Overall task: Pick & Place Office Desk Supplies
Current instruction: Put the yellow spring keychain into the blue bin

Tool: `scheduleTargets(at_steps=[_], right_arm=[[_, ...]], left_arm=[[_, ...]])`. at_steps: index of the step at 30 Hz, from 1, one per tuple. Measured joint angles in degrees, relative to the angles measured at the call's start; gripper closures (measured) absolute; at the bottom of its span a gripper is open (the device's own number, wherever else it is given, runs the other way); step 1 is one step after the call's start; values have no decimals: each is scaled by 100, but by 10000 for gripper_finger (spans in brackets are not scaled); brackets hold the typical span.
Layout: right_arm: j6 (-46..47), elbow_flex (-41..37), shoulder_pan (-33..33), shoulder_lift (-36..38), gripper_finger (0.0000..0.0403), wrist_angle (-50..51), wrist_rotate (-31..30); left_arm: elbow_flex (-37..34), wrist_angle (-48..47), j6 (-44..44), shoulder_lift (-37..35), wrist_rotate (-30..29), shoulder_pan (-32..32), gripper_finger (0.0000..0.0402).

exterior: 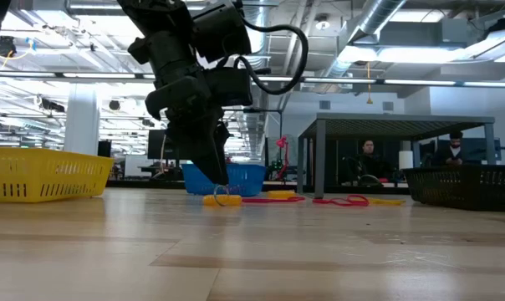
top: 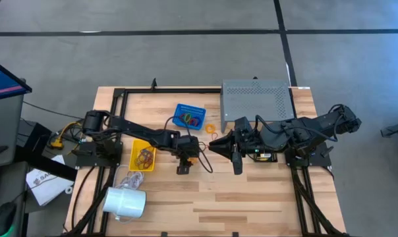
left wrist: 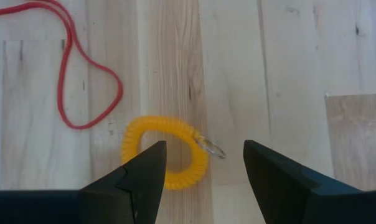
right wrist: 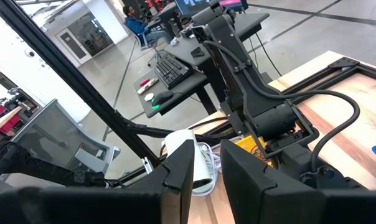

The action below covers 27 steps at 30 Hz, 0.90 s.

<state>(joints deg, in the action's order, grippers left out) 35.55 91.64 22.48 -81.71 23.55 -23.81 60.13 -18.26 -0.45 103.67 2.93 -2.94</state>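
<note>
A yellow coiled band [left wrist: 169, 152] with a small metal ring [left wrist: 211, 148] lies flat on the wood. My left gripper [left wrist: 205, 165] is open and points down right over it, one finger on the coil's side and the other past the ring. In the low view its fingertips [exterior: 219, 180] come down to the coil [exterior: 223, 199]. A red rubber band [left wrist: 70, 68] lies beside it. My right gripper [right wrist: 208, 171], near the table's middle [top: 215, 146], is open by a narrow gap and holds nothing. My left gripper comes at the yellow coiled band from above, pointing down, with the coil's rim [left wrist: 175, 177] between its open fingers. Whether a fingertip [left wrist: 152, 163] touches the coil, I cannot tell. The coil lies flat on the table.
A yellow tray [top: 144, 157] holding rubber bands sits left of my left gripper, and a blue tray [top: 189, 116] holding more bands sits farther back. The grey perforated shelf [top: 255, 99] stands at the back, just right of centre. A white cylinder [top: 125, 202] lies near the left front. Another orange ring [top: 210, 128] lies near the shelf.
</note>
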Motion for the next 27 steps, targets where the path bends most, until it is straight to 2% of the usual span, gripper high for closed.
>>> scheduleTargets(at_steps=[18, 22, 27], right_arm=[[-2, 0, 0, 0, 326, 0, 2], [-2, 0, 0, 0, 326, 1, 1], [-2, 0, 0, 0, 326, 4, 2]], left_arm=[[-1, 225, -2, 407, -58, -2, 196], [-1, 227, -31, 410, -73, -1, 230], [-1, 236, -340, 416, -147, 9, 320]])
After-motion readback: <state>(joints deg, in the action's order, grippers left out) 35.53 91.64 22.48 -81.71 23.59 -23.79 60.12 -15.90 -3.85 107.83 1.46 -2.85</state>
